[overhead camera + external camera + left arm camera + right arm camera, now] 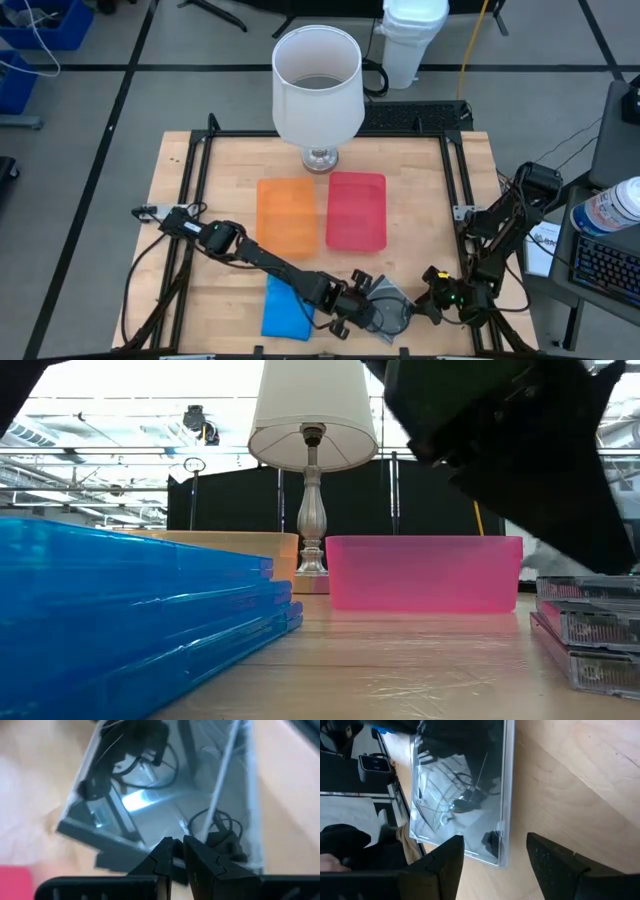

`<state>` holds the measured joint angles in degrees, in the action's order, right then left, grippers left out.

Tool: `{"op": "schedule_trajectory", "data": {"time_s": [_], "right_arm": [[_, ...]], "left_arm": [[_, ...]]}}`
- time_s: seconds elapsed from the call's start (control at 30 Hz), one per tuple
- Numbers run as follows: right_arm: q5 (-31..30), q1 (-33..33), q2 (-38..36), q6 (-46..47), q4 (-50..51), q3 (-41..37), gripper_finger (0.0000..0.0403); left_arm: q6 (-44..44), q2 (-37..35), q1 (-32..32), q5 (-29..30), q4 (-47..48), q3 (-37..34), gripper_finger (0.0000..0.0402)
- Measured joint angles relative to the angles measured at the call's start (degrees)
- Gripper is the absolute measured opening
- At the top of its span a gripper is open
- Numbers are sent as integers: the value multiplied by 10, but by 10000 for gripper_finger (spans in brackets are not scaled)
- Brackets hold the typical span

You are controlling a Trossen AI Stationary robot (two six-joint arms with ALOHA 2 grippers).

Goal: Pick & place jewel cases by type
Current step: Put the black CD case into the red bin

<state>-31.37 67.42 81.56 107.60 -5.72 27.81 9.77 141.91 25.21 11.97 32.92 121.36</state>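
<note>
Low view, 3 blue jewel cases [140,610] stacked, 3 clear jewel cases [590,630] stacked

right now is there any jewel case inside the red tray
No, in the high view the red tray shows only its bare floor, while the blue jewel cases and the clear jewel cases lie on the table's near edge.
</note>
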Motion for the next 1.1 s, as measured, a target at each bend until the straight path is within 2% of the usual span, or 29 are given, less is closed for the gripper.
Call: {"op": "schedule_trajectory", "data": {"time_s": [0.43, 0.63, 0.87, 1.1], "right_arm": [[0, 26, 0, 6, 0, 0, 208], [-28, 39, 0, 12, 1, 0, 208], [-31, 40, 0, 11, 3, -4, 208], [-31, 39, 0, 15, -1, -22, 208]], "left_arm": [[2, 5, -2, -12, -39, 0, 51], [6, 5, -5, -14, -48, 0, 51], [35, -4, 9, -3, -24, 0, 51], [21, -12, 36, -15, 41, 0, 51]]}}
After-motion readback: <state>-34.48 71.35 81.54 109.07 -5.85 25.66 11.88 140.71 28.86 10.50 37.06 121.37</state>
